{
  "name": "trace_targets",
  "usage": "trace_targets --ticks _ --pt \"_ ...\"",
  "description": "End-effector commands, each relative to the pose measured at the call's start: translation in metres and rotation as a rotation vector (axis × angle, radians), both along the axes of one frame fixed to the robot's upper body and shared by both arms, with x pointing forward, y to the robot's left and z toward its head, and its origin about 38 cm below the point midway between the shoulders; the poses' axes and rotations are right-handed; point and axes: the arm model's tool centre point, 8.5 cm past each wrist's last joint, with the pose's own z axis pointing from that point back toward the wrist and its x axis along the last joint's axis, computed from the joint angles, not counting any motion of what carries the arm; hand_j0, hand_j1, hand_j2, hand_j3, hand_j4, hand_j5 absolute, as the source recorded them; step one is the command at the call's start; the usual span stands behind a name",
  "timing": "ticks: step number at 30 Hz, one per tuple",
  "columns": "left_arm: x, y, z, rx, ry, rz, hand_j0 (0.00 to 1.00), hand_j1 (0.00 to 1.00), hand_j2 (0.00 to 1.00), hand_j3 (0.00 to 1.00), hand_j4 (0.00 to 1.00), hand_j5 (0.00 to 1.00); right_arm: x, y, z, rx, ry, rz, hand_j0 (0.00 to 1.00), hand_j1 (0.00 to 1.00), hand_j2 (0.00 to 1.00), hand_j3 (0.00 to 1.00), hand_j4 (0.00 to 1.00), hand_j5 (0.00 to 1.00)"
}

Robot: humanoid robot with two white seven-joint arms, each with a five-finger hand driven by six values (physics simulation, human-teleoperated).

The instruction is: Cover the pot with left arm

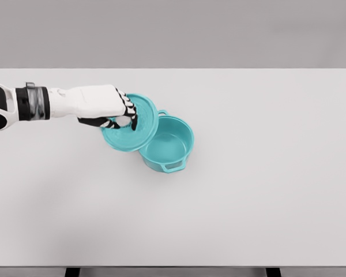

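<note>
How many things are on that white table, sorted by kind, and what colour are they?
Teal pot: 1, open, standing on the table
Teal lid: 1, tilted, held in the left hand, overlapping the pot's left rim
Total: 2 things, both teal

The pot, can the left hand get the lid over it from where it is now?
Probably yes. The left hand holds the lid tilted, already overlapping the left rim of the open pot. Nothing else on the table stands in the way.
</note>
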Motion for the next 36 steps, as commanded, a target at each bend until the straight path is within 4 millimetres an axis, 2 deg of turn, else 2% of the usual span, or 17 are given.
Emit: trace_targets --ticks 1,12,20,36 --pt "-0.001 -0.011 -0.002 -0.017 0.007 -0.018 0.50 0.50 0.50 0.50 0.50 0.50 0.000 0.000 0.000 0.000 0.000 0.000 1.00 1.00 1.00 1.00 1.00 1.00" --pt "0.000 -0.038 -0.013 -0.030 0.018 -0.058 0.50 0.50 0.50 0.50 0.50 0.50 0.000 0.000 0.000 0.000 0.000 0.000 1.00 1.00 1.00 1.00 1.00 1.00" --pt "0.008 -0.046 -0.022 -0.032 0.032 -0.046 0.51 0.51 0.51 0.51 0.51 0.51 0.000 0.000 0.000 0.000 0.000 -0.001 1.00 1.00 1.00 1.00 1.00 1.00" --pt "0.005 -0.060 -0.027 -0.036 0.040 -0.075 0.52 0.52 0.52 0.52 0.52 0.52 0.000 0.000 0.000 0.000 0.000 0.000 1.00 1.00 1.00 1.00 1.00 1.00"
